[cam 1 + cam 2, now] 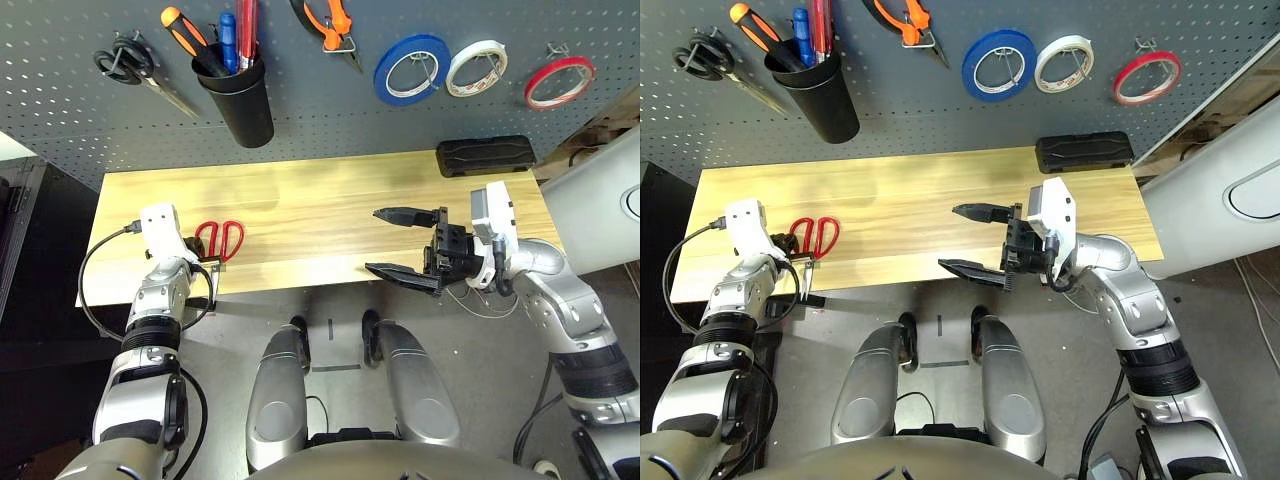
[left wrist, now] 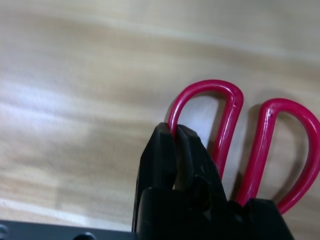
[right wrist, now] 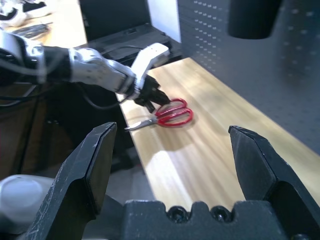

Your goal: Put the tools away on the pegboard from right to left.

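- Red-handled scissors (image 1: 221, 240) lie flat on the wooden table (image 1: 320, 215) near its front left corner, at about eight o'clock in the left eye view. The left gripper (image 1: 200, 250) is clamped on one handle loop. The right gripper (image 1: 398, 242) hangs above the table's front edge at about four o'clock, pointing left, its two fingers spread wide with nothing between them.
- Up at twelve o'clock the pegboard (image 1: 330, 100) carries, from right to left, a red tape ring (image 1: 559, 82), a white tape roll (image 1: 476, 68), a blue tape roll (image 1: 411, 69), orange-handled pliers (image 1: 330, 25), a black cup (image 1: 238, 95) with tools standing in it, and black-handled scissors (image 1: 125, 62).
- A black case (image 1: 1084, 152) lies on the table's far right corner at two o'clock in the right eye view.
- Left wrist view: the black fingers (image 2: 172, 165) are pressed together on the rim of one red loop; the second loop lies free just beside it.
- Right wrist view: that gripper's fingers stand far apart, empty, with the scissors and the left gripper beyond them across the table.
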